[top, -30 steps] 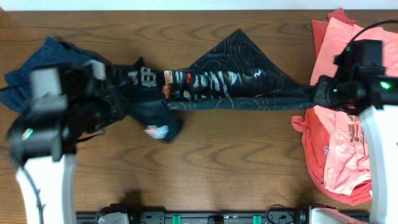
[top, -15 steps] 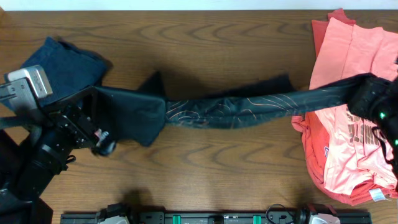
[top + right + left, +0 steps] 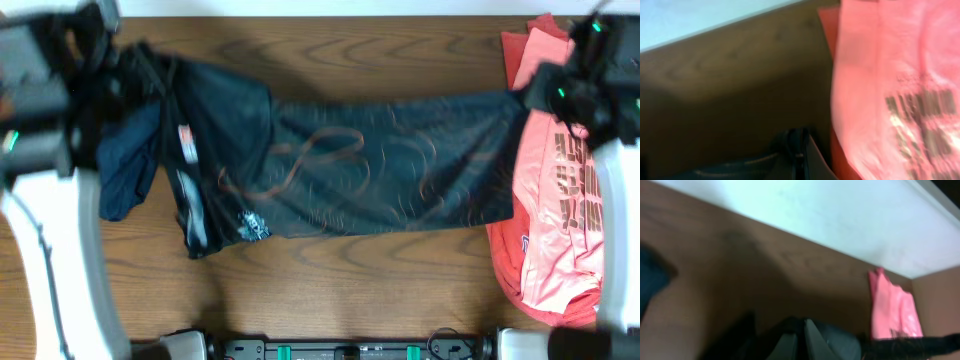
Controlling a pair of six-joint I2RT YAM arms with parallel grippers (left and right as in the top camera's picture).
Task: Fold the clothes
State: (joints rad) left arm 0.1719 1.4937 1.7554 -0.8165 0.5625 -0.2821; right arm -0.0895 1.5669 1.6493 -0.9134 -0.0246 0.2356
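The black jersey (image 3: 380, 170) with orange contour lines hangs spread wide across the table, stretched between both arms and blurred by motion. My left gripper (image 3: 140, 62) is shut on its left top corner at the far left; its closed fingers (image 3: 801, 335) pinch dark cloth. My right gripper (image 3: 520, 95) is shut on the right top corner; its fingers (image 3: 801, 150) pinch the dark fabric (image 3: 740, 167). The jersey's left side with white and orange logos (image 3: 190, 190) droops lower.
A stack of coral-pink T-shirts (image 3: 555, 220) lies at the right edge, under my right arm, and shows in the right wrist view (image 3: 890, 75) and left wrist view (image 3: 892, 307). A dark navy garment (image 3: 125, 175) lies at the left, partly behind the jersey.
The jersey went from a twisted rope low across the table to a wide spread sheet. Both grippers rose toward the far edge, holding its corners.
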